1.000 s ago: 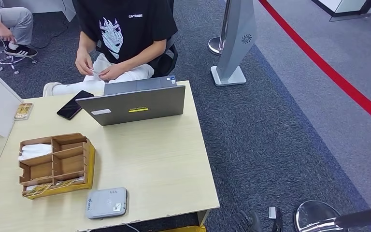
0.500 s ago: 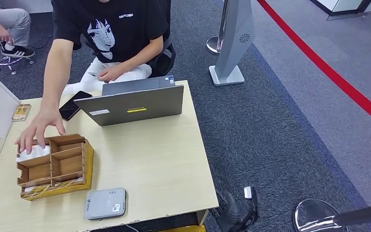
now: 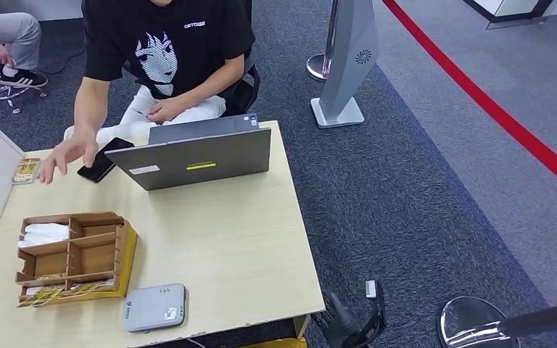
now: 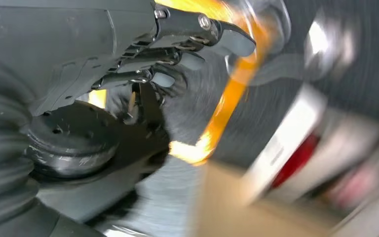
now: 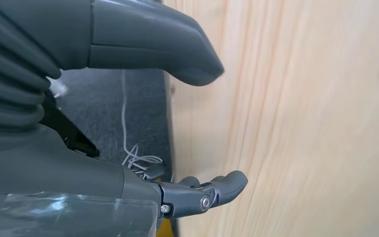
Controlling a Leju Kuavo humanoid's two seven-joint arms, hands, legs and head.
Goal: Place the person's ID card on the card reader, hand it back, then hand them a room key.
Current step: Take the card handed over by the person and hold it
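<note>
Head cam high, facing down; wrist cams close on table (image 3: 246, 239).

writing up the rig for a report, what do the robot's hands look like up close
Left hand: dark grey moulded fingers with small silver screws at the joints, behind them a grey ribbed cover and a round black wrist part. Right hand: thick smooth grey thumb, darker fingers with a silver screw, the same ribbed grey cover, and a clear glossy film over part of the casing.

Grey carpet (image 3: 406, 188) with a blue stripe (image 3: 493, 109) surrounds a pale wooden table (image 3: 225, 239). A grey stand (image 3: 348, 65) rises beyond it.
</note>
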